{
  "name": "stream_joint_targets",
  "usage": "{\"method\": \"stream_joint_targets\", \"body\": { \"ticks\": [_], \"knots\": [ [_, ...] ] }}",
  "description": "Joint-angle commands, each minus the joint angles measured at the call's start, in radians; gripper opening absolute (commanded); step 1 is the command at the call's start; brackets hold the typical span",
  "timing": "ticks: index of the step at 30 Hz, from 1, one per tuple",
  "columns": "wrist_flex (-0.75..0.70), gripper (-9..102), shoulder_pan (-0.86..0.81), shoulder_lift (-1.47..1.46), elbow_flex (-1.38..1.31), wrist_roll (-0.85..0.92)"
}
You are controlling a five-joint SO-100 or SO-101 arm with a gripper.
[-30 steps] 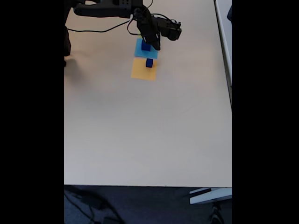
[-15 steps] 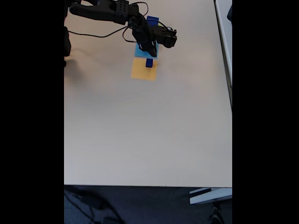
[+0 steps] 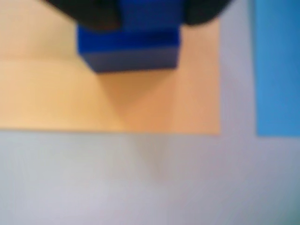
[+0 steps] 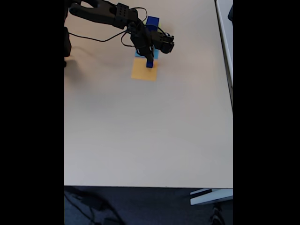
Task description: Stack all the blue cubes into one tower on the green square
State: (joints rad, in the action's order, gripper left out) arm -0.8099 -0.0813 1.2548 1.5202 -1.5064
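Table (image 4: 140,131): pale, mostly bare near side.
Orange square (image 4: 143,71): flat patch, far half of the table.
Small cube (image 4: 149,63): dark blue, on the orange square's far edge; in the wrist view it sits directly under a cube (image 3: 149,16) carried at the pincer.
Pincer (image 4: 149,55): above the small cube; seemingly clenched on the carried cube, though blur hides the fingers.
Blue square (image 4: 139,53): just beyond, partly hidden by the arm.
Large cube (image 4: 152,22): farthest.
Handling, judged: cubes rigid, light, smooth; grip opposite flat sides, mid-height.
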Motion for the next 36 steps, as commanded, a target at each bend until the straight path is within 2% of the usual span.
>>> {"method": "stream_joint_targets", "body": {
  "ticks": [1, 36],
  "knots": [
    [0.017, 0, -0.014, 0.12, -0.008, 0.002],
    [0.017, 0, -0.018, 0.109, 0.009, 0.008]
  ]
}}
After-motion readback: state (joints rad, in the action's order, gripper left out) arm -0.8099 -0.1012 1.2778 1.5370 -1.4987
